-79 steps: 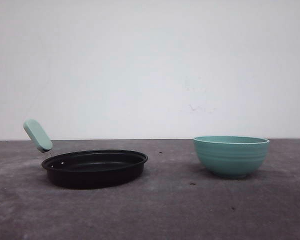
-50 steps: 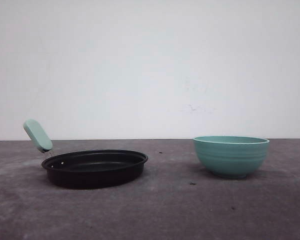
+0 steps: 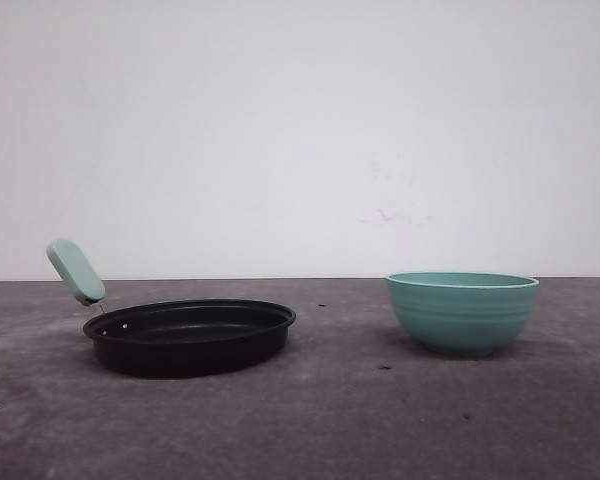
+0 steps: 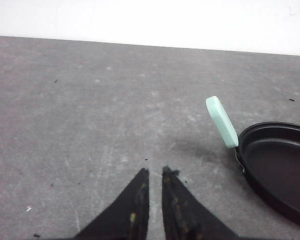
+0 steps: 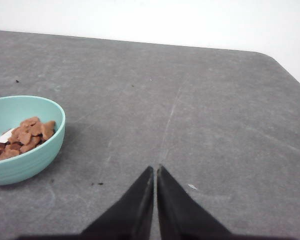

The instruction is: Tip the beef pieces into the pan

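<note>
Scuffed grey table [image 3: 330, 420], white wall [image 3: 300, 130]

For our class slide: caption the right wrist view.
Shut right hand over grey table, beside teal bowl holding beef pieces.

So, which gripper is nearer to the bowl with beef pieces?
Right. The right gripper is shut, beside the bowl holding the beef pieces; the left gripper is by the pan.

Beef pieces [image 5: 25, 136] heaped in teal bowl [image 3: 463, 312]; black pan [image 3: 188, 337] empty.
</note>
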Robot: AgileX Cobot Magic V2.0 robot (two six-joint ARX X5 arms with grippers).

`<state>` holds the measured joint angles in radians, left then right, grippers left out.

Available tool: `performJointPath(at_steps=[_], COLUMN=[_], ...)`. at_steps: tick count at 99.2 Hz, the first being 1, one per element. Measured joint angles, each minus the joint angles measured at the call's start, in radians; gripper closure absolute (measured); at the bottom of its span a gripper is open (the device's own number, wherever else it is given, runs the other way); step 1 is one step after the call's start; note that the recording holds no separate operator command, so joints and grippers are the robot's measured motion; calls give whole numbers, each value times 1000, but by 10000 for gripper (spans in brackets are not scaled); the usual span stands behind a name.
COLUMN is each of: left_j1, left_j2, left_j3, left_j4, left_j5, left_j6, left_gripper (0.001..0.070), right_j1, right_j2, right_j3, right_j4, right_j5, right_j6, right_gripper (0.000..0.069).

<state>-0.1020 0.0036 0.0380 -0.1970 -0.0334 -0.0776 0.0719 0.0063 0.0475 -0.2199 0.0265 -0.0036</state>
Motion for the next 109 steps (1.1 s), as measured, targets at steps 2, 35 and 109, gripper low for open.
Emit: performJointPath(at_steps=[2,35,109], left_j1=[0,0,0], left_j2=[0,0,0], left_j3=[0,0,-5], left_j4=[0,0,34], left_j5=[0,0,58], left_j6=[0,0,-199], left_gripper=[688,688,688], right_j1=[0,0,0], right_j2=[0,0,37], right_j3=[0,0,-4], right_j4=[0,0,203], right_j5=[0,0,-10], right_j6=[0,1,168], right_gripper=[682,682,682])
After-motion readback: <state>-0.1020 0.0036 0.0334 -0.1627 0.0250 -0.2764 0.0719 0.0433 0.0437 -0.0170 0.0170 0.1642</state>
